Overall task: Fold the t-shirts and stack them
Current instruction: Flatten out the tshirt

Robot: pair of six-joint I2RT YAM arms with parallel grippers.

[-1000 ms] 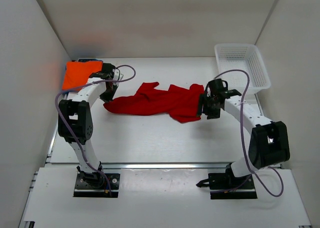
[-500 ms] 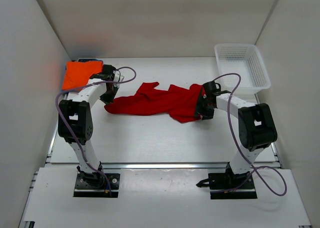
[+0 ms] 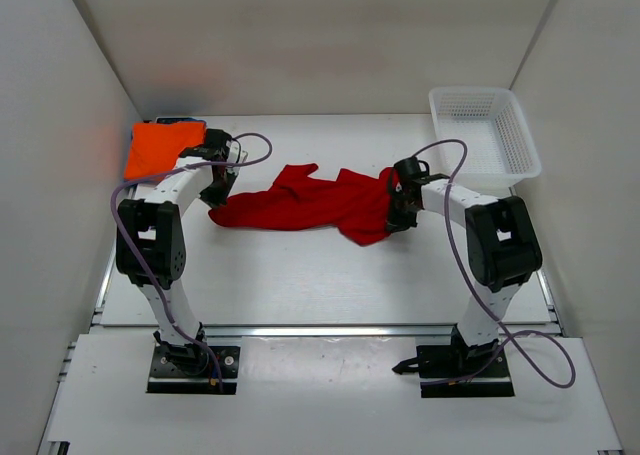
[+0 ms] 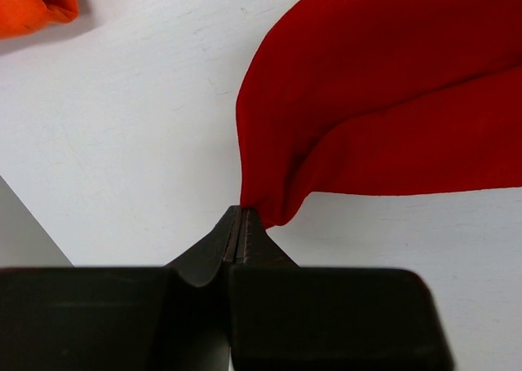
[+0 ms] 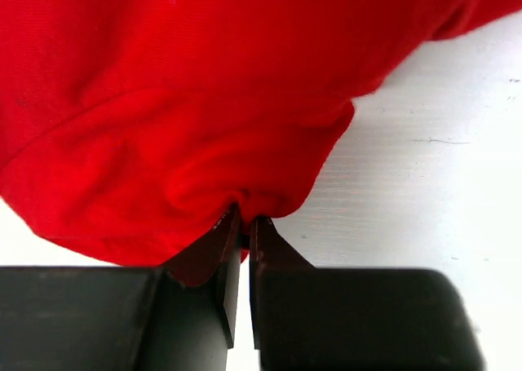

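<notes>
A deep red t-shirt (image 3: 310, 203) lies crumpled and stretched across the middle of the table. My left gripper (image 3: 216, 197) is shut on its left end (image 4: 269, 200), pinching a corner of the cloth. At the shirt's right end my right gripper (image 3: 397, 207) is shut on a fold of red cloth (image 5: 236, 196). An orange t-shirt (image 3: 155, 145) lies folded at the back left, behind the left arm; its edge (image 4: 33, 8) shows in the left wrist view.
A white lattice basket (image 3: 487, 135) stands at the back right corner. White walls close in the table on the left, back and right. A purple cable loops off each arm.
My right gripper moved left onto the red shirt's right end and shut on the cloth. The left gripper kept its hold and stayed in place.
</notes>
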